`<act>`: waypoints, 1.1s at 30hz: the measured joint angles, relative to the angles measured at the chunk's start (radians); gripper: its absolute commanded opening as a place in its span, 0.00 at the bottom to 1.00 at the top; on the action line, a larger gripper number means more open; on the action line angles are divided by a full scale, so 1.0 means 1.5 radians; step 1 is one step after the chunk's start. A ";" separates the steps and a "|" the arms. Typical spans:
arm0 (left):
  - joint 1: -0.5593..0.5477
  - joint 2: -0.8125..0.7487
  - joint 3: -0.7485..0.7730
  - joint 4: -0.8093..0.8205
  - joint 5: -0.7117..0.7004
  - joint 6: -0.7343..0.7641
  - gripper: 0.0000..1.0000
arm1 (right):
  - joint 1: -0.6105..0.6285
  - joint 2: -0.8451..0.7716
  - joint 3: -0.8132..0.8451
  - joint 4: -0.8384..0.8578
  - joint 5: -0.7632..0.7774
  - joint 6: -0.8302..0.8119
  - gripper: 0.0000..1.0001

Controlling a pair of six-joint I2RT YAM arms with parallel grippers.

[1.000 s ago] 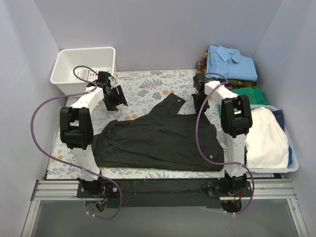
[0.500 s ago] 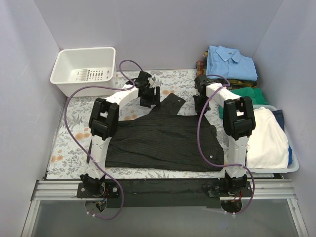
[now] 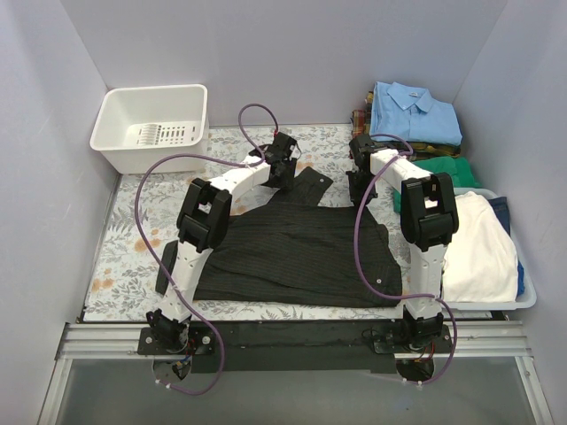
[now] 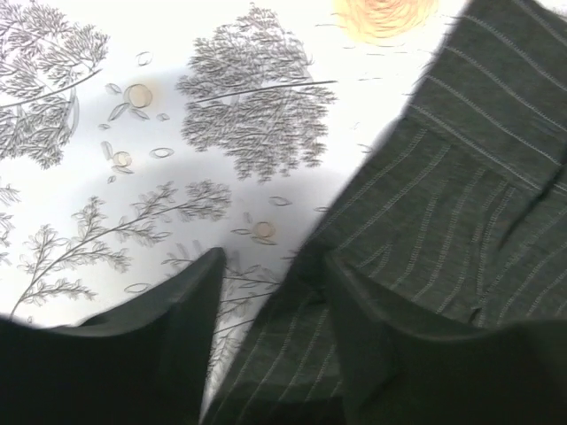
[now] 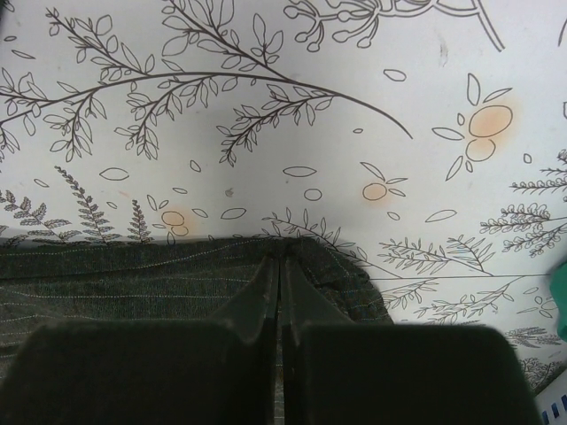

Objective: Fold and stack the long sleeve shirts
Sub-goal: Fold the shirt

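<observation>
left gripper [image 4: 273,266] about half open, straddling the edge of the black shirt's [image 3: 301,252] sleeve [image 4: 461,177]; nothing pinched yet. The cloth lies under and right of its tips, long axis running diagonally ahead-right. right gripper [image 5: 281,263] fully closed, apparently pinching the shirt's far edge, body spreading behind and left of it. Left arm is nearer the sleeve.
</observation>
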 measured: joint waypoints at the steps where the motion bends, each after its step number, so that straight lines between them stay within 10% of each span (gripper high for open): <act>1: -0.008 0.002 0.000 0.001 -0.020 0.006 0.37 | 0.000 0.000 0.000 0.000 0.000 0.000 0.01; 5: -0.027 0.003 0.000 0.009 -0.057 0.020 0.29 | 0.000 -0.001 -0.002 0.002 0.000 0.002 0.01; 13: -0.038 -0.004 -0.016 0.021 -0.092 0.040 0.51 | 0.000 -0.002 -0.002 0.003 0.000 0.006 0.01; 33: -0.036 -0.045 -0.077 0.035 -0.061 -0.017 0.58 | -0.001 -0.010 -0.015 0.013 -0.003 0.014 0.01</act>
